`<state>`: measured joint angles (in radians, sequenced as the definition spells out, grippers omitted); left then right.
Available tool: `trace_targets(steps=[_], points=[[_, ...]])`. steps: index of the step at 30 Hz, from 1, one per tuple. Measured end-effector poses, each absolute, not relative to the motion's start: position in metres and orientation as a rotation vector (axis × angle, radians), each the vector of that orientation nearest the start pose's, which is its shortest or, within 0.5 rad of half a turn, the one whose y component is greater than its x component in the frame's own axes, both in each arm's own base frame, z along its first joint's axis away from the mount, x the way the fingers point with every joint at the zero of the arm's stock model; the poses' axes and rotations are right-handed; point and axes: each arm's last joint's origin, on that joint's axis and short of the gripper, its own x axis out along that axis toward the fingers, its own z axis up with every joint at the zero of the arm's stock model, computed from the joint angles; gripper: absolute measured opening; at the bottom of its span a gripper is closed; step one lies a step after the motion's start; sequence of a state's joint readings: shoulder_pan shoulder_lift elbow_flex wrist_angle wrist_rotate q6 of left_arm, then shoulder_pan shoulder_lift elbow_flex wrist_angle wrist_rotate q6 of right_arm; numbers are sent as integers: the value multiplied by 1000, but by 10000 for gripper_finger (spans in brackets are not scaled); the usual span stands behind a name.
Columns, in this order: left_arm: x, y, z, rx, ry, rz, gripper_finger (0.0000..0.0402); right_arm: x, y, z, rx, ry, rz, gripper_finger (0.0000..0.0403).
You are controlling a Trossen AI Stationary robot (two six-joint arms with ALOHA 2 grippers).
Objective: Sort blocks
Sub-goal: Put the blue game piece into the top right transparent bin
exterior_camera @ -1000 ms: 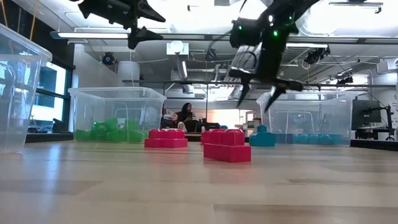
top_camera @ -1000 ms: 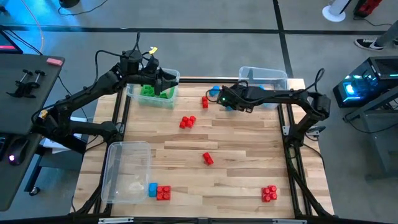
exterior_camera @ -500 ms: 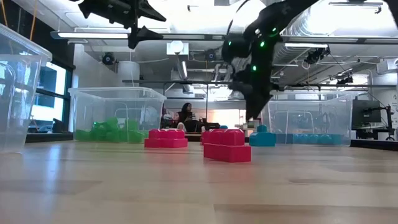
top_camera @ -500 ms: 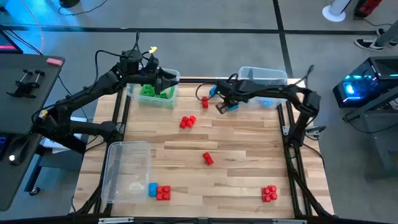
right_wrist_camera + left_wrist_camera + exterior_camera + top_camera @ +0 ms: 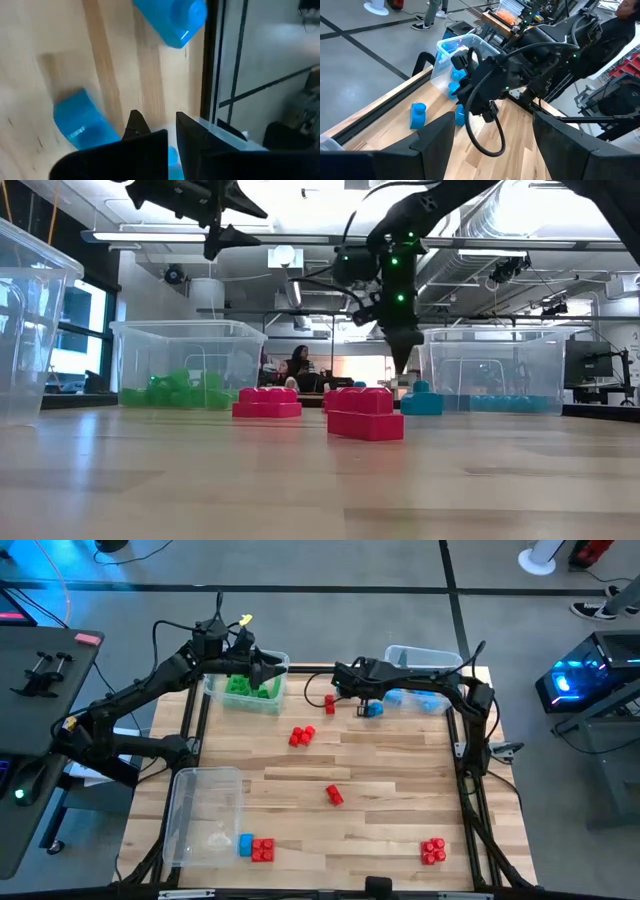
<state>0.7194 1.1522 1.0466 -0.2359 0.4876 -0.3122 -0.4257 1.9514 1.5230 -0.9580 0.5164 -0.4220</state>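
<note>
Beside the blue bin | right gripper closed, empty | blue blocks loose just beside the bin | left gripper open over green bin | risk: closed fingers knock a block away

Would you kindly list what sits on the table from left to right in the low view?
Near clear bin → bin of green blocks → pink block → red block → blue block → bin of blue blocks.

Glossy plastic blocks, clear plastic bin, pale matt wood-grain table
</note>
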Motion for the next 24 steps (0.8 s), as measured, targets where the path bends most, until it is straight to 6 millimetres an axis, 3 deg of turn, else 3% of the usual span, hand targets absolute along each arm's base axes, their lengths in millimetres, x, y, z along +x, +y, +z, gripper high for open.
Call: trace_targets(steps=[6, 12, 20, 24], points=[[197, 155, 347, -503, 245, 274, 252, 333, -172, 199, -525, 1690, -257, 0], [197, 155, 347, -503, 245, 274, 252, 337, -173, 195, -557, 1658, -227, 0], [197, 155, 347, -503, 245, 274, 252, 338, -173, 169, -560, 1769, -121, 0], [197, 155, 347, -504, 248, 274, 252, 341, -171, 168, -566, 1758, -117, 0]])
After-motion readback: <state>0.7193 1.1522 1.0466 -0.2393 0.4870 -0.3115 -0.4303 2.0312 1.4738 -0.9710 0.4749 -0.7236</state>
